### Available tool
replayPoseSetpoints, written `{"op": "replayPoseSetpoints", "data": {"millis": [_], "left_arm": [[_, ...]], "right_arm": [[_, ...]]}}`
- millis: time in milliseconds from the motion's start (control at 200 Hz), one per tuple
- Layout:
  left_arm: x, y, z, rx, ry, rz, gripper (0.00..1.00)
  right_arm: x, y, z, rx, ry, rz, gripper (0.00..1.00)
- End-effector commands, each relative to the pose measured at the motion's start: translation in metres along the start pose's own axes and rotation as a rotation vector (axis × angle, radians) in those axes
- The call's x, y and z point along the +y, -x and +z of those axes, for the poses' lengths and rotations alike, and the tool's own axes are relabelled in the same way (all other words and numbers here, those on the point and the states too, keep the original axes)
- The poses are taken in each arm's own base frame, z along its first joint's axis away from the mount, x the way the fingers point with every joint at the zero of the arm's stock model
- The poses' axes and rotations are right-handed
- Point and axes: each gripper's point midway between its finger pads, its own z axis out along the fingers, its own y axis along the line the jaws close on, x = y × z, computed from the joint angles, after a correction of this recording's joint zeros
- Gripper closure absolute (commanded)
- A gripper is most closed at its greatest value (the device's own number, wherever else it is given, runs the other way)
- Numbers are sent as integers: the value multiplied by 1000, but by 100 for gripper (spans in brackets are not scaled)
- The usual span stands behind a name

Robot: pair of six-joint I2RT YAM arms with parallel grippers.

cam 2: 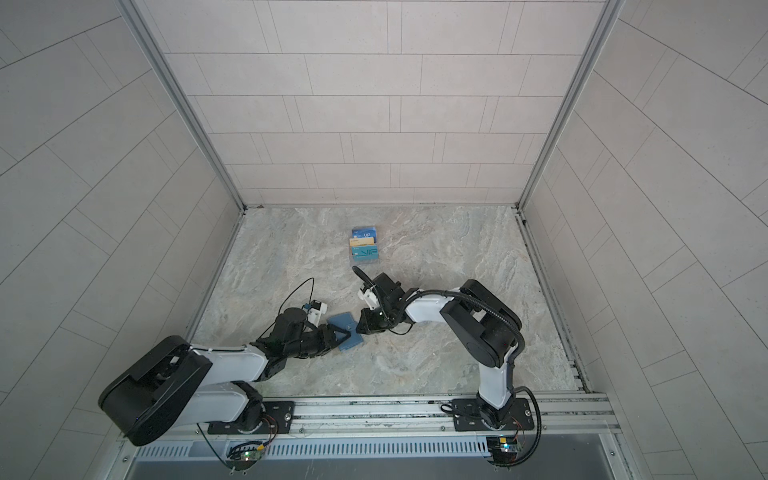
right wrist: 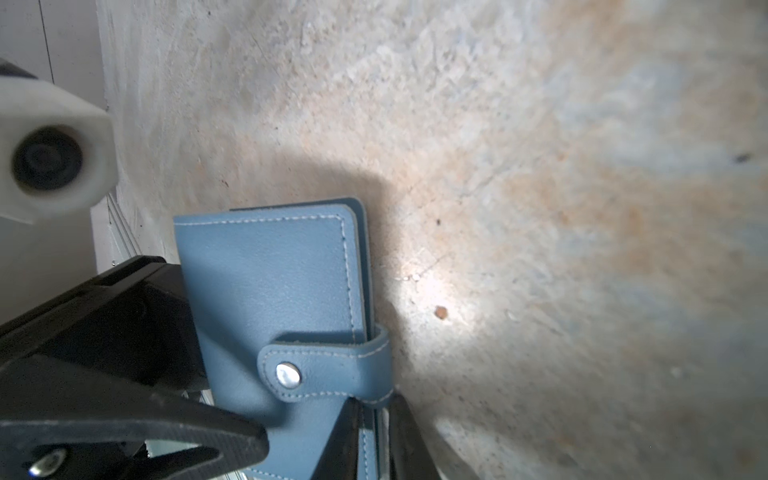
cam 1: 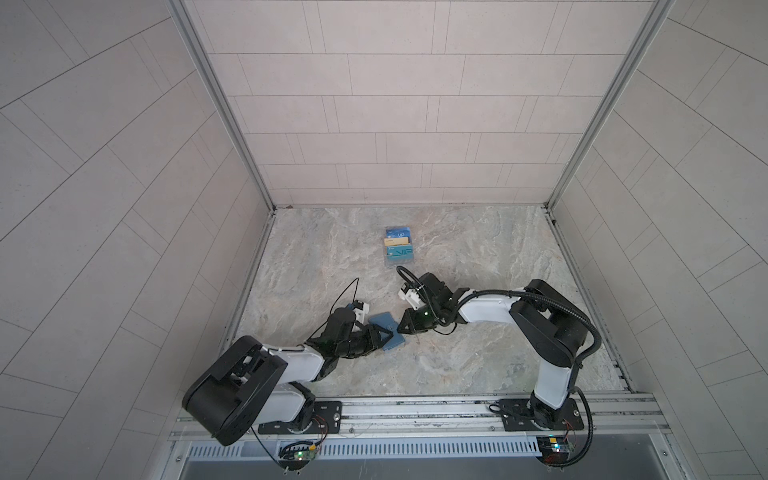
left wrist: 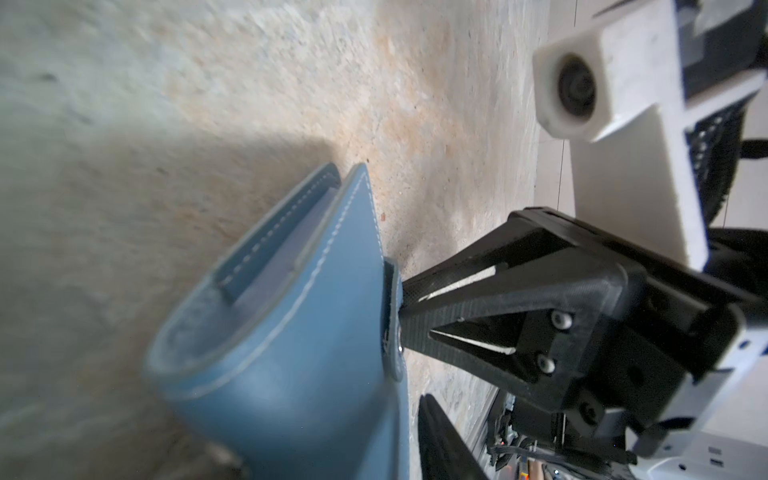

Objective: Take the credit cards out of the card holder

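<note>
At the spine of the holder (cam 1: 386, 332), my left hand (cam 1: 379, 336) straddles it; I cannot tell whether it grips. The holder sits low at the surface (cam 1: 457, 353) between my hands, snapped shut, cards unseen inside. On its opening edge my right hand (left wrist: 405, 324) pinches the snap tab (right wrist: 324, 374). Pulling against a loose left grip would likely drag the holder, or slip the tab.

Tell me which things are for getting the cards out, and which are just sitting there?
For the job: card holder, snapped shut; left gripper; right gripper, pinching its edge.
Just sitting there: clear stand of cards, farther back.
</note>
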Motion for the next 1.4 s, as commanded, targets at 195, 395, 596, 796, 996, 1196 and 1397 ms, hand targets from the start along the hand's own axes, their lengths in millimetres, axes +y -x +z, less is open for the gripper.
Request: {"op": "replayPoseSetpoints", "data": {"millis": [195, 395, 596, 796, 996, 1196, 1397], "left_arm": [[-22, 12, -8, -43, -30, 97, 70], [-18, 12, -9, -33, 5, 140, 85], [-3, 8, -5, -14, 65, 149, 91], [-3, 11, -8, -20, 88, 199, 100], [-14, 17, -17, -43, 88, 270, 100], [-26, 21, -25, -72, 66, 318, 100], [-32, 22, -30, -87, 52, 343, 100]], "right_arm": [[-26, -21, 14, 49, -63, 65, 82], [-28, -21, 16, 47, -64, 68, 83], [-28, -10, -18, -58, -174, -3, 82], [0, 9, -68, -184, -201, -126, 72], [33, 24, -80, -228, -101, -150, 61], [54, 29, -67, -216, -60, -166, 60], [77, 26, -53, -202, -22, -197, 57]]}}
